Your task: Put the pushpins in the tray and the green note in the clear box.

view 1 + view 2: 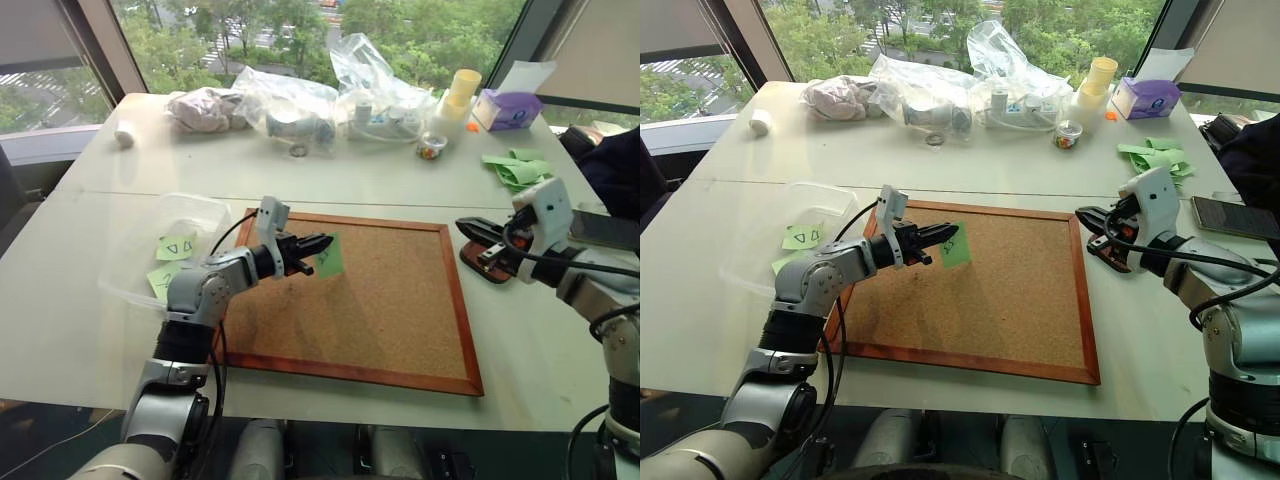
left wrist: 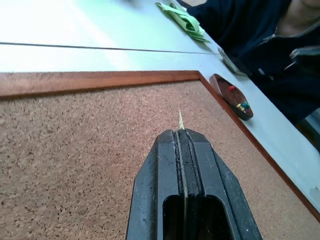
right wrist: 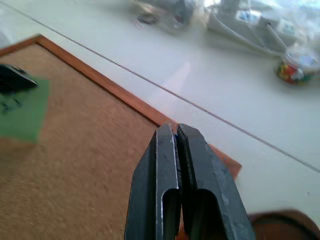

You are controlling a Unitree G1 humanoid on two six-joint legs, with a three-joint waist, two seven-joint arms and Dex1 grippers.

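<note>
The left gripper [image 1: 318,246] pinches the green note [image 1: 329,257] over the corkboard [image 1: 400,300]; the clear box [image 1: 205,212] waits at nine o'clock. The right gripper [image 1: 470,229], fingers pressed together, hovers by the tray [image 2: 231,95], which holds pushpins [image 2: 243,106].

Corkboard [image 1: 380,300] centre table; plastic bags [image 1: 330,100] at far edge; purple tissue box [image 1: 508,108] far right.

A pale desk [image 1: 350,180] carries a wood-framed corkboard [image 1: 380,300] at its near middle, with the clear box [image 1: 190,215] just left of it and the reddish-brown tray [image 2: 232,95] just right. Along the far edge lie crinkled clear bags [image 1: 370,85], a purple tissue box [image 1: 508,108] and cream cups [image 1: 460,95]. Green paper strips [image 1: 520,168] lie far right.
</note>
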